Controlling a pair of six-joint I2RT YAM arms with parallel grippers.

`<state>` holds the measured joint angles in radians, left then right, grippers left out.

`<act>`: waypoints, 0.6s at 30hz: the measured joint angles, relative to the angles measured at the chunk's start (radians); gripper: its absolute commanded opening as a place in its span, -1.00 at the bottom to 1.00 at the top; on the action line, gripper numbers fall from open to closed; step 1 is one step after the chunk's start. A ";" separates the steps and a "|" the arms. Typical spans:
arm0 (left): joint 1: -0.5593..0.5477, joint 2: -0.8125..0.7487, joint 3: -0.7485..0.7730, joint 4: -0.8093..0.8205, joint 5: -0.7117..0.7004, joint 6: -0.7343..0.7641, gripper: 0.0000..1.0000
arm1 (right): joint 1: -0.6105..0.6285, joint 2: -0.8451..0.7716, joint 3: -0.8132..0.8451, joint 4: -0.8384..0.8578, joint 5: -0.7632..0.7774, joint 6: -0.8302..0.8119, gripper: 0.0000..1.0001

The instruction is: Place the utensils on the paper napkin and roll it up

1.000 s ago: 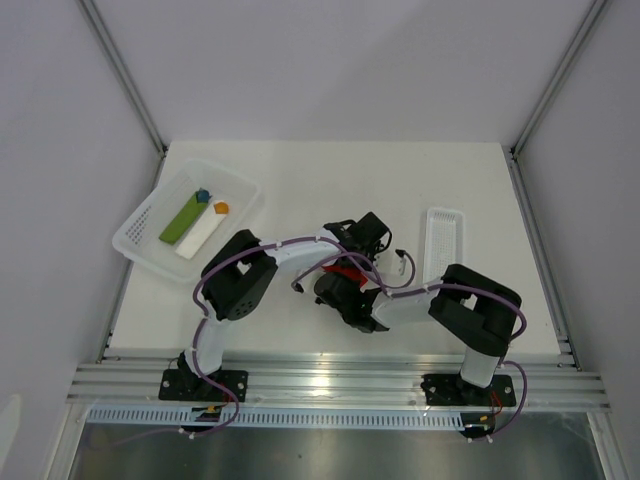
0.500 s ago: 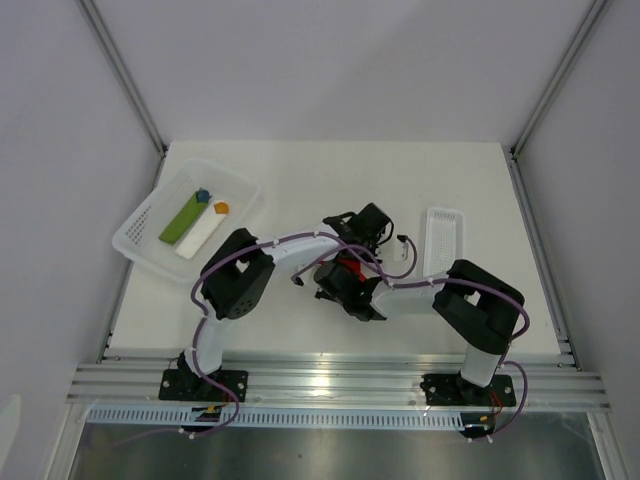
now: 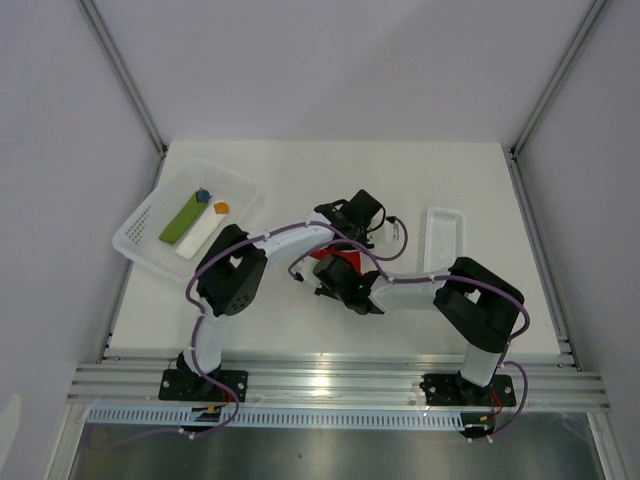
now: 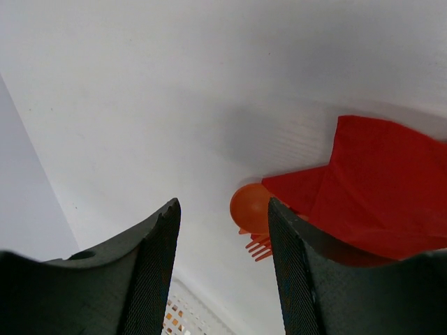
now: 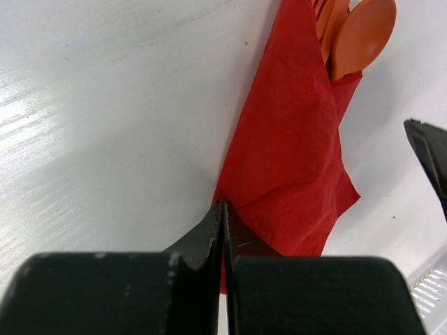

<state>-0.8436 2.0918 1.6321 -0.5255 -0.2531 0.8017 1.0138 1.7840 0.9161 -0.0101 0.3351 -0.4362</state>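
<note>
Drawn back and spread since before, the left hand (image 4: 222, 209) is best returned to the folded bright red paper napkin (image 5: 293, 139), touched at its lower edge by the pressed-together right hand (image 5: 222, 206).

One napkin (image 5: 286, 139), two trays (image 3: 443, 245), two arms (image 3: 290, 240)

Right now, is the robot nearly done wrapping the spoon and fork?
Partly. Done: the utensils lie inside the folded paper napkin, ends poking out. In hand: the right pincer, shut, meets the napkin's edge; the left pincer is open, empty. Left: a tight roll.
</note>
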 measured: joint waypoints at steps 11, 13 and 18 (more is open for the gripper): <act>0.039 0.000 0.053 -0.027 -0.055 0.004 0.15 | -0.009 0.000 0.010 -0.018 -0.012 0.000 -1.00; 0.038 0.000 0.053 -0.015 -0.060 0.024 0.15 | -0.009 0.000 0.010 -0.018 -0.012 0.000 -1.00; 0.046 0.018 0.067 0.011 -0.055 0.082 0.15 | -0.010 0.000 0.010 -0.020 -0.017 0.000 -1.00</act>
<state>-0.7975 2.1098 1.6993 -0.5144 -0.3080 0.8841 1.0039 1.7840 0.9264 -0.0299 0.3183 -0.4366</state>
